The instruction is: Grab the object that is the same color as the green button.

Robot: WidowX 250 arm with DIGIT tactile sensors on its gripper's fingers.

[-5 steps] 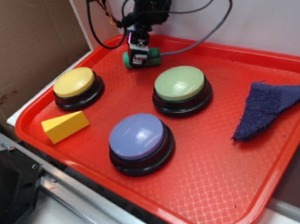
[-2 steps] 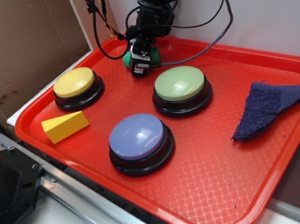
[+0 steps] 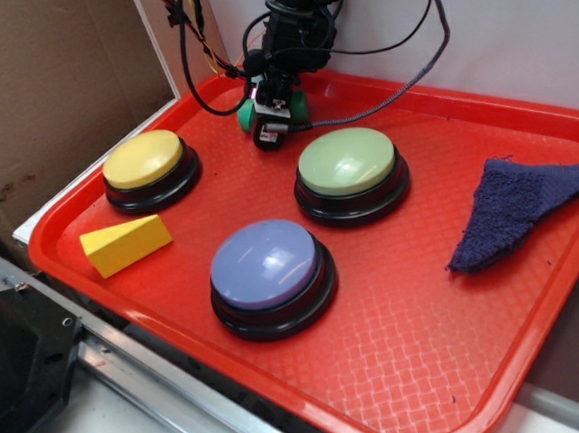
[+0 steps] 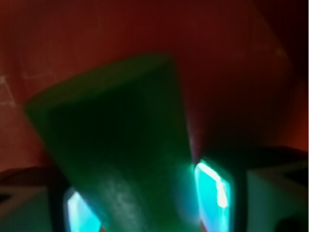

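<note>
Jaws clamped on matte dark-green cylinder block [image 4: 120, 145], stubby, one finger [image 4: 215, 191] pressed to each side. Gripper [image 3: 273, 112] at back of red textured plastic tray [image 3: 400, 348], block [image 3: 299, 105] between jaws, just behind green button [image 3: 348, 162]: glossy pale dome, black round base. Yellow-domed button [image 3: 145, 160] left, yellow wedge block [image 3: 126, 244] near it, blue-purple-domed button [image 3: 268, 263] front, dark fuzzy cloth [image 3: 515, 209] right.

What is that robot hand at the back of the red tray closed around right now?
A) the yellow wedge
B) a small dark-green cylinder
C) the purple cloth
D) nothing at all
B: the hand sits at the tray's far edge with the small dark-green cylinder between its fingers, and the wrist view shows the green block filling the gap between them.
</note>
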